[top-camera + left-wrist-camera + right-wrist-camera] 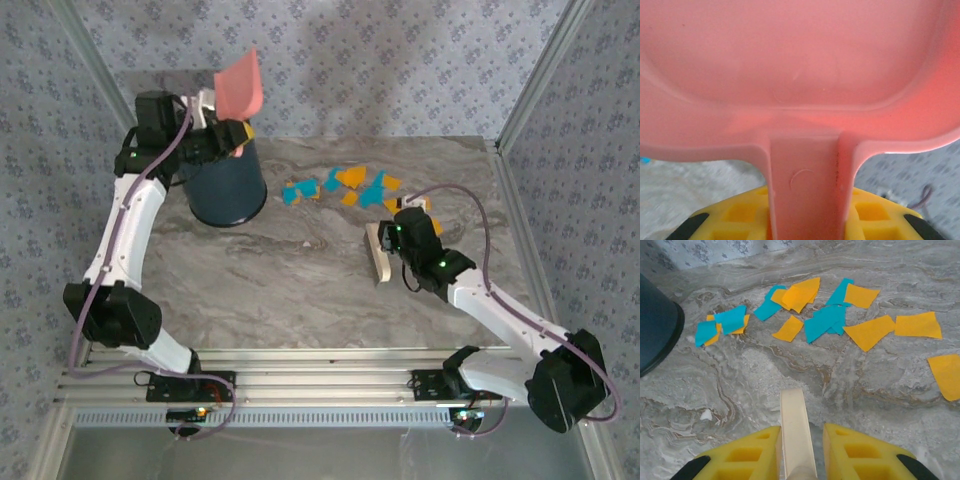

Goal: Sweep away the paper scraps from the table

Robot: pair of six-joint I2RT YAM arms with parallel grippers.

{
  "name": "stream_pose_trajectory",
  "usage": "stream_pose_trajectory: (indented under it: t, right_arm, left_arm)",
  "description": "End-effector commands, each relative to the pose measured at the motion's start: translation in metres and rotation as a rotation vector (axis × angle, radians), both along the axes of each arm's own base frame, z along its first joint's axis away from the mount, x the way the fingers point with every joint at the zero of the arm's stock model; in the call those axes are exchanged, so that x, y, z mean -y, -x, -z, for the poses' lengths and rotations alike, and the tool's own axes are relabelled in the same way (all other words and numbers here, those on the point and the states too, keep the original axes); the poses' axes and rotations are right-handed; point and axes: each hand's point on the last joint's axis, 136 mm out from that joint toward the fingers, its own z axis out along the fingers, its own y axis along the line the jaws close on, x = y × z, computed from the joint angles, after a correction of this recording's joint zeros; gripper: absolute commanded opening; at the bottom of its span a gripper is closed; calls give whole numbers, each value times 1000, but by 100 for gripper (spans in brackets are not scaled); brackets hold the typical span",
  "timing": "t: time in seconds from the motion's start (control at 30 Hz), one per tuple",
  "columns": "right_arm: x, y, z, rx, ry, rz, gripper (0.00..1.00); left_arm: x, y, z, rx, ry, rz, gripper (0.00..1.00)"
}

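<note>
Holding the dustpan (800, 75) above the bin (225, 190), the left gripper (807, 217) clamps its handle; the right gripper (799, 452) clamps a brush (378, 252) near the scraps (825, 320) on the table (765, 375).

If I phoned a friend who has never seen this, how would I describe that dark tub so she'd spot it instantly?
Start at the marble-patterned table; toward its far left corner, left of the teal and orange paper scraps, stands a dark navy tub. It is the only tall, round thing on the tabletop, with a pink dustpan tilted just above it.
</note>
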Motion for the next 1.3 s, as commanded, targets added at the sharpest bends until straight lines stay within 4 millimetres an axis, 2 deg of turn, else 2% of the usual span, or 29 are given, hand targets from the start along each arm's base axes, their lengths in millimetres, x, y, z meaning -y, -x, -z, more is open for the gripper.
stream_pose_trajectory:
  t: [0.0, 0.17, 0.3, 0.6, 0.77, 0.8, 1.1, 1.27]
  right_arm:
    - [-12, -8, -24, 63, -142, -57, 0]
    - [-19, -24, -32, 76, -237, -107, 0]
    - [-33, -42, -38, 75, -289, -155, 0]
    - [-73, -99, -44, 62, -382, -226, 0]
    - [-97, -133, -40, 39, -443, -246, 0]
    - [-101, -143, -47, 50, -459, -243, 0]
    - [-133, -203, -27, -13, -543, -198, 0]
    - [-147, -232, -22, -29, -596, -168, 0]
  left_arm:
    - [-9, 32, 42, -21, -242, 62, 0]
    - [-13, 56, 65, 5, -409, 83, 0]
    - [-12, 79, 80, 40, -514, 115, 0]
    - [-20, 127, 111, 44, -640, 180, 0]
    - [-29, 142, 127, -2, -684, 168, 0]
    - [-30, 144, 129, -9, -679, 167, 0]
    - [-31, 157, 142, -30, -666, 166, 0]
    - [-32, 159, 145, -40, -672, 173, 0]
